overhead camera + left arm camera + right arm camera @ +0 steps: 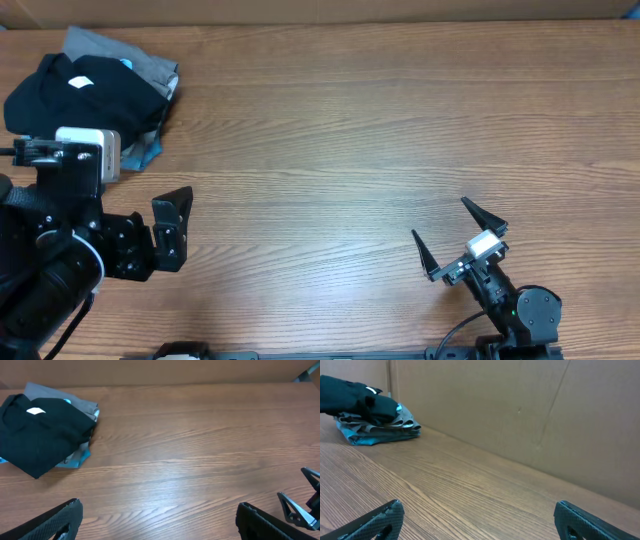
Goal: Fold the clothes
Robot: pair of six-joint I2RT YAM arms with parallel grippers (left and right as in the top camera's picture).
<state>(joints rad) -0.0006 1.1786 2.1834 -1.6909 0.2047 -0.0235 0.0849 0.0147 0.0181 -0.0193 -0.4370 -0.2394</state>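
Wooden table (350,120) carries a pile at its far-left corner, where the black shirt (80,95) lies bunched atop grey garments (110,45) and a light-blue garment (140,153). Left gripper (178,230) and right gripper (440,218) sit spread wide, holding nothing.

This looks like a robotics lab or test bench rather than a home. A table (350,150) with a bare wood-grain top fills the view. Two black robot arms stand at its near edge, the left arm (60,250) and the right arm (505,295). A small silver camera box (85,155) rides on the left arm, and a cable (460,330) curls from the base of the right one. Plain brown board (520,410) walls off the far side of the table like a screen. A black shirt (70,95) lies heaped on other garments (150,72) at one far corner, straight on the tabletop.
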